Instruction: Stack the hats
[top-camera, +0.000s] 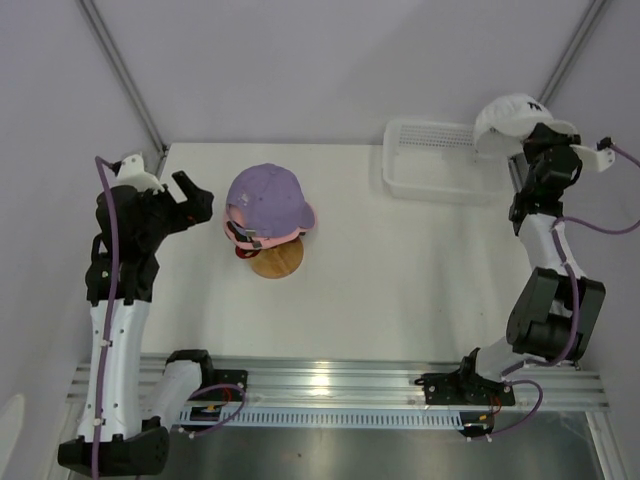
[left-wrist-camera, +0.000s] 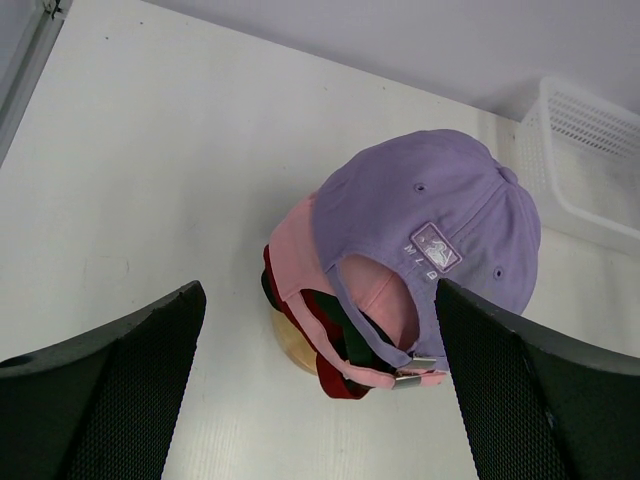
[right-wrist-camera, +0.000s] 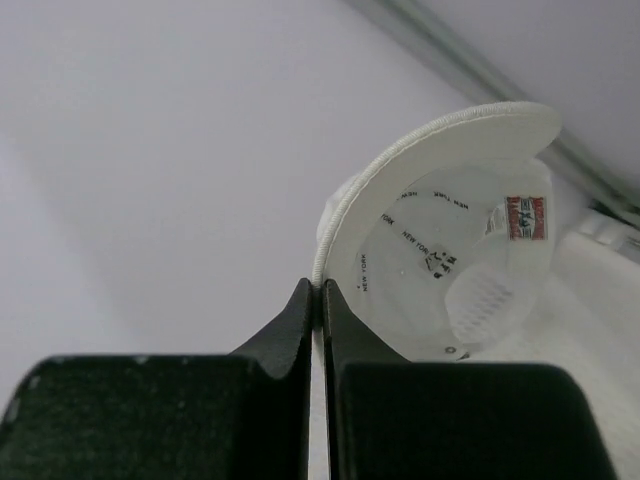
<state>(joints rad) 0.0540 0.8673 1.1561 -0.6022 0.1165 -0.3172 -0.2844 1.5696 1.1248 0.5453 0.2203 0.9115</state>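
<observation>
Wooden stand (top-camera: 277, 260) sits left of centre on the table (top-camera: 400, 280), w/ caps piled on it: lavender cap (top-camera: 265, 198) on top, pink cap (top-camera: 306, 216) right under it, red cap (top-camera: 243, 252) peeking out at the bottom. Left end effector (top-camera: 192, 196) hangs just left of the stand, released, fingers wide apart, nothing in it. Well to the right of the stand, over the far corner of the white mesh basket (top-camera: 400, 180), the right end effector (right-wrist-camera: 320, 292) is clenched on the brim edge of the white cap (right-wrist-camera: 450, 230), held up in the air.
</observation>
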